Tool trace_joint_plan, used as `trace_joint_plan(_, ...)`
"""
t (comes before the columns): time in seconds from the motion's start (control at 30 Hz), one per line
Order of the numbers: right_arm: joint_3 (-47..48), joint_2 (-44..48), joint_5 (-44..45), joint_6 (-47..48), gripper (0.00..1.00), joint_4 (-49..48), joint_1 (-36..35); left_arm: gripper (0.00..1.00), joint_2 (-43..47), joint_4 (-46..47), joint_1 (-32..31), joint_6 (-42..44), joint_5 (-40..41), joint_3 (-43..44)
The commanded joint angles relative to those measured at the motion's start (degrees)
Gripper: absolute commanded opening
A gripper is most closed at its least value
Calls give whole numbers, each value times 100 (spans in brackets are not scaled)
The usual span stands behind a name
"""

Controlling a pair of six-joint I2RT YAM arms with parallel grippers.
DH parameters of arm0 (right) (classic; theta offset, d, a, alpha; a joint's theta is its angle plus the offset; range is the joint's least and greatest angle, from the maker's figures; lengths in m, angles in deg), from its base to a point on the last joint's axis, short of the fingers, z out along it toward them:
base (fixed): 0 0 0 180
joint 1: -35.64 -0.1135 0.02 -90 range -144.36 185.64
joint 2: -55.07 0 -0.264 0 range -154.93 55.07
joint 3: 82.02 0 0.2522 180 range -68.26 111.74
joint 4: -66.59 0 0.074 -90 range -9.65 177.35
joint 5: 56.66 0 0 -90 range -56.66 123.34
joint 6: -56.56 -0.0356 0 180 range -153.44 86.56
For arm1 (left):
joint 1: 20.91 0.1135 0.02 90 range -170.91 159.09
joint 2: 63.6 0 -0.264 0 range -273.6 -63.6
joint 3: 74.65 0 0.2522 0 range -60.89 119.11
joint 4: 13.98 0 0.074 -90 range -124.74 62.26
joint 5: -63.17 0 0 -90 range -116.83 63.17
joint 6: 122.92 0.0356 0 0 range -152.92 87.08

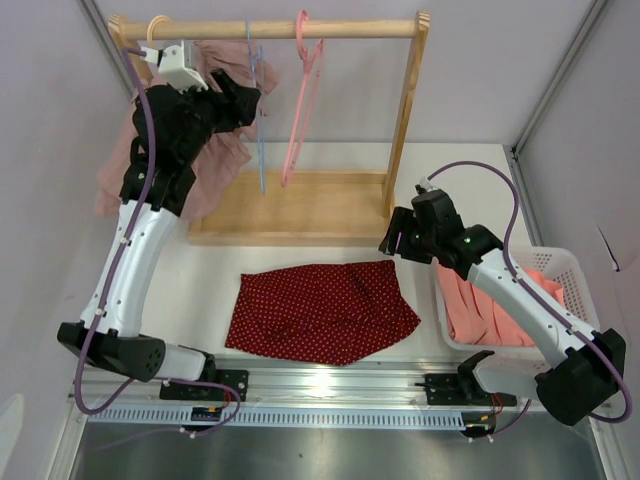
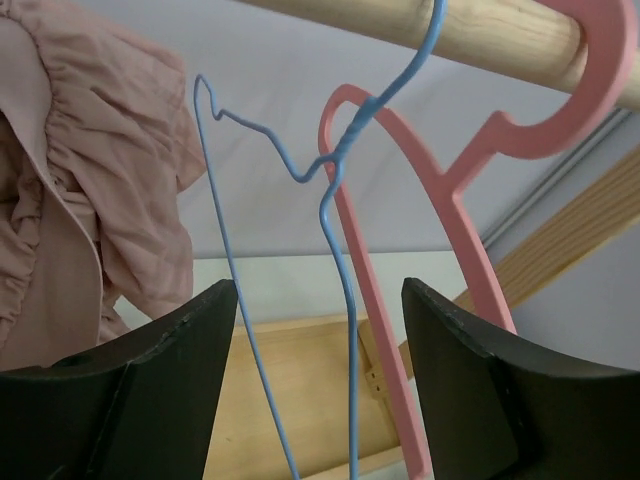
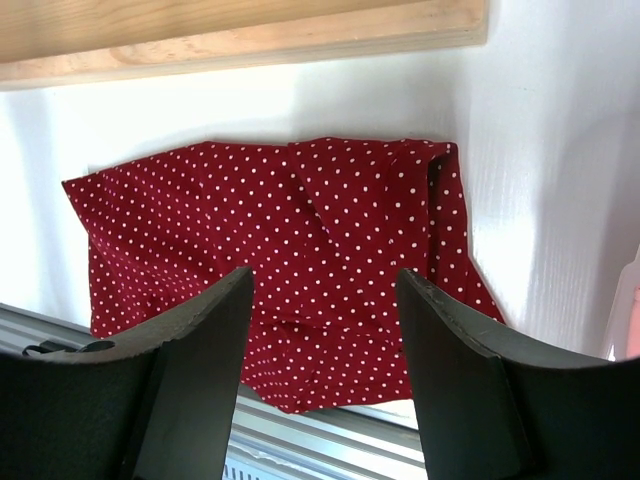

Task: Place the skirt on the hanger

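The skirt [image 1: 320, 310], dark red with white dots, lies flat on the white table near the front edge; the right wrist view shows it too [image 3: 290, 230]. A thin blue wire hanger [image 1: 259, 120] and a pink plastic hanger [image 1: 303, 100] hang from the wooden rail [image 1: 350, 30]. My left gripper [image 1: 252, 100] is raised at the blue hanger, open. In the left wrist view the blue hanger [image 2: 351, 340] has both its wires between the open fingers of the left gripper [image 2: 320, 380], untouched. The pink hanger [image 2: 460, 215] hangs just behind. My right gripper [image 1: 388, 243] hovers open beyond the skirt's right corner, empty [image 3: 325, 340].
A dusty pink garment [image 1: 125, 165] hangs at the rail's left end, close to my left arm. The rack's wooden base [image 1: 300, 205] lies behind the skirt. A white basket [image 1: 560, 262] with salmon clothes [image 1: 480, 310] stands at the right, beside my right arm.
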Motion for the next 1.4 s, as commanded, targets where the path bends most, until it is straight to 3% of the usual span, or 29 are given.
trace_joint_plan(0.0,230,48,-42,112,64,37,35,73,-27,214,-169,451,442,643)
trace_joint_plan(0.33,230,48,-68,130,64,46,44,65,-721,-101,-695,828,1127,1153)
trace_joint_plan(0.7,291,127,-77,209,65,134,106,56,-1416,-717,-1250,1435,2419,2112)
trace_joint_plan(1.07,230,171,-130,200,65,81,141,53,-1364,-989,-1294,1567,2657,2261)
trace_joint_plan(1.37,194,180,-138,200,65,37,150,61,-950,-1138,-1399,1655,2657,2383)
